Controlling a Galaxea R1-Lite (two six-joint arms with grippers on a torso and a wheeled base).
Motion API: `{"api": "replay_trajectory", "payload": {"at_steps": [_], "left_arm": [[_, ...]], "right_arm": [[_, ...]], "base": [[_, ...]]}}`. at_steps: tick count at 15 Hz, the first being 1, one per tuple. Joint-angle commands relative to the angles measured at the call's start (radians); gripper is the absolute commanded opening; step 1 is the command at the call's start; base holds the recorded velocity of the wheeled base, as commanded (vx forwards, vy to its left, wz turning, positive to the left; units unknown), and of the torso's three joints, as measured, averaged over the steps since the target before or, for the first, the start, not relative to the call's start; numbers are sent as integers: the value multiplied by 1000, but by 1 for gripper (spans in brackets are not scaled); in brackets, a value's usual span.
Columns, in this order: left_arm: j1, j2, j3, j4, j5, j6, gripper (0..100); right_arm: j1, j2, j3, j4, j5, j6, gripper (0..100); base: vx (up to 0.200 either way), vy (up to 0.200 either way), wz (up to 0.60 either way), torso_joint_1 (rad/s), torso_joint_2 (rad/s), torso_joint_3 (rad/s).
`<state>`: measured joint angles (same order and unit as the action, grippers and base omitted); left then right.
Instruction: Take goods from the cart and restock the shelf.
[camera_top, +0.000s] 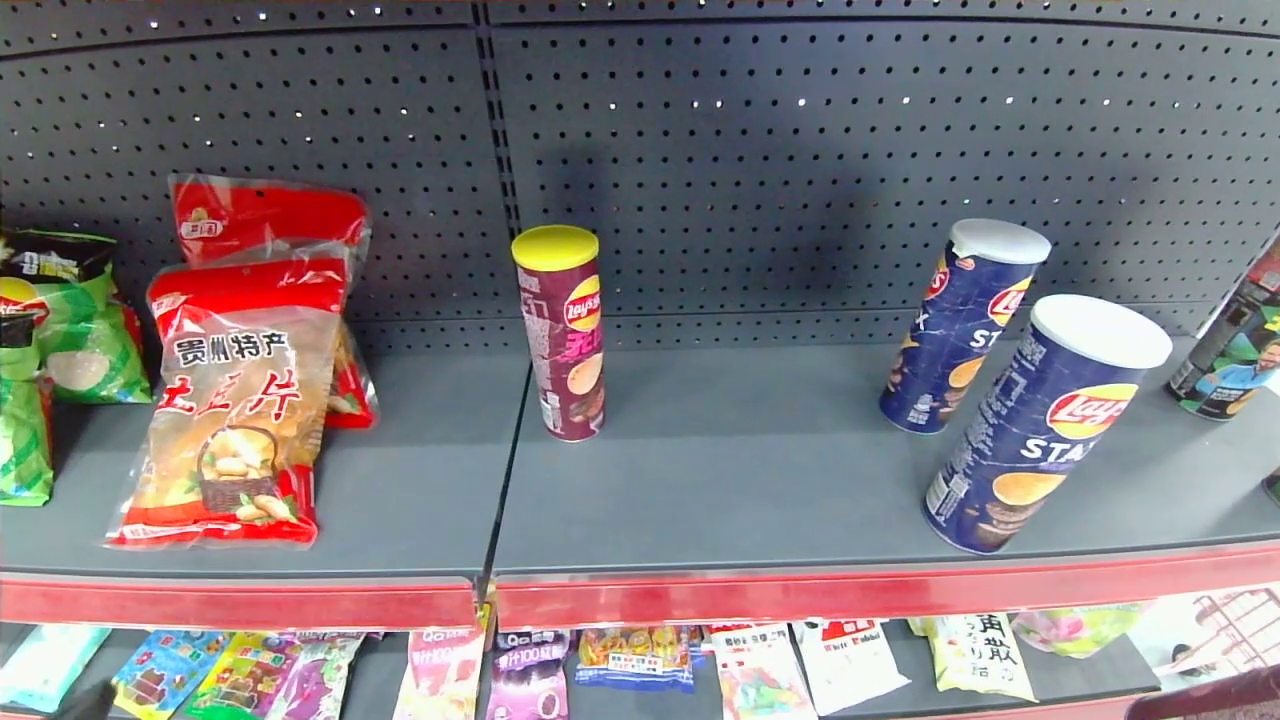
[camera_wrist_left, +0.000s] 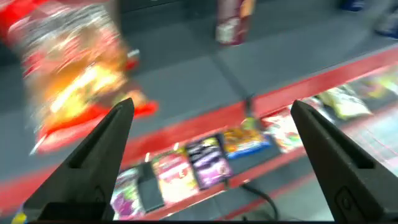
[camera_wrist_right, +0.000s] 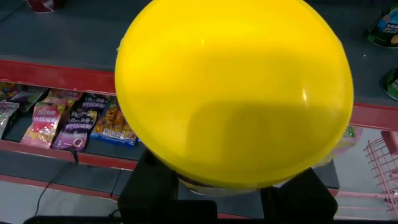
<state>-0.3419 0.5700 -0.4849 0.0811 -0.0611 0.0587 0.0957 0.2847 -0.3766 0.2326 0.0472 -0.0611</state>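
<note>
My right gripper (camera_wrist_right: 224, 200) is shut on a chip can whose yellow lid (camera_wrist_right: 233, 90) faces the wrist camera; it hangs in front of the shelf's red front edge (camera_wrist_right: 56, 73). On the grey shelf (camera_top: 720, 470) stands a matching purple can with a yellow lid (camera_top: 565, 335), seen as well in the left wrist view as the purple can (camera_wrist_left: 233, 22). My left gripper (camera_wrist_left: 211, 104) is open with nothing between its fingers, hovering in front of the red edge (camera_wrist_left: 205, 121) near the red snack bag (camera_wrist_left: 74, 68).
Two blue chip cans (camera_top: 960, 325) (camera_top: 1045, 425) stand at the shelf's right, red snack bags (camera_top: 235, 400) and green bags (camera_top: 40, 350) at its left. Free shelf room lies between the purple and blue cans. Candy packets (camera_top: 640, 660) line the lower shelf. A pink cart (camera_wrist_right: 382, 168) is at the right.
</note>
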Motion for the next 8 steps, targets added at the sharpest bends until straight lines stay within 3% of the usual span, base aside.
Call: {"api": "replay_trajectory", "payload": {"at_steps": [1, 3, 4, 8], "left_arm": [[-29, 616, -221, -293, -131, 21, 100], [-45, 772, -268, -423, -132, 24, 100], [-85, 877, -319, -461, -131, 23, 100], [-103, 1082, -463, -483, -123, 24, 100]], "right_arm": [[1, -2, 1, 1, -1, 0, 0], [1, -2, 1, 1, -4, 0, 0], [-1, 1, 1, -2, -6, 1, 0], [-1, 1, 2, -1, -10, 4, 0]], "base": [[0, 0, 0, 0, 0, 0], [0, 0, 0, 0, 0, 0], [0, 0, 0, 0, 0, 0], [0, 0, 0, 0, 0, 0]]}}
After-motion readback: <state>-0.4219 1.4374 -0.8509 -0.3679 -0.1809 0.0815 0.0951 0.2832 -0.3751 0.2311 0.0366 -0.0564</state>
